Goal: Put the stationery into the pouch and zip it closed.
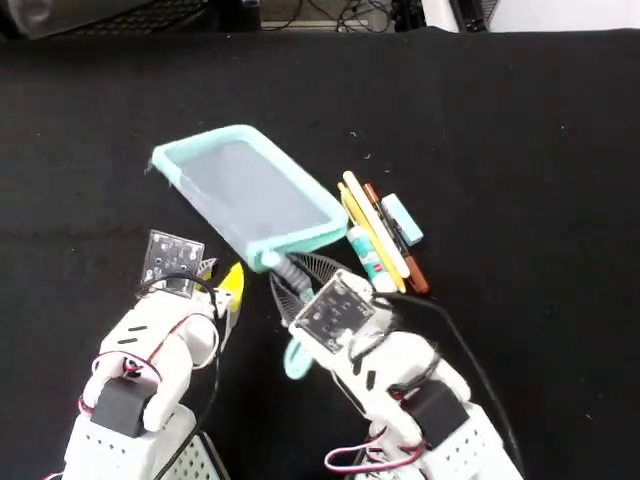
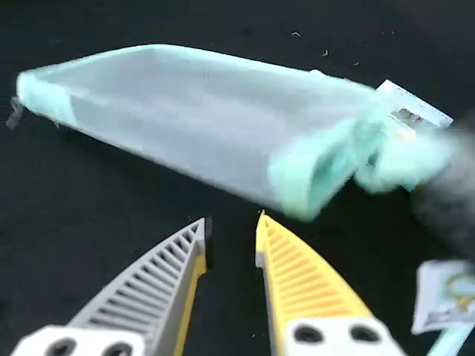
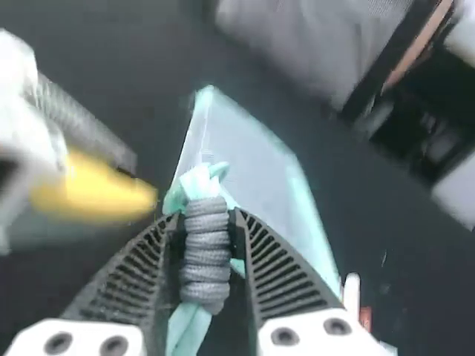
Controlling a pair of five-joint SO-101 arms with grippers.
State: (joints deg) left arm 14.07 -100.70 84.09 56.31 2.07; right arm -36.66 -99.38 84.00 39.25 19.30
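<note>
The mint pouch (image 1: 248, 188) with its see-through mesh side lies tilted at the table's middle. My right gripper (image 1: 283, 272) is shut on the grey cord pull (image 3: 205, 241) at the pouch's near corner (image 3: 194, 187). To the left, just short of the pouch's near edge (image 2: 297, 174), my left gripper (image 2: 231, 226) is open with nothing between its grey and yellow fingers. The stationery (image 1: 378, 232), several pens, a glue stick and a pale blue eraser (image 1: 402, 218), lies in a bunch on the cloth right of the pouch.
Black cloth (image 1: 520, 140) covers the whole table. The two arm bases stand at the near edge. My left gripper's yellow finger (image 3: 96, 194) shows close beside the right gripper. Cables and equipment sit beyond the table's far edge.
</note>
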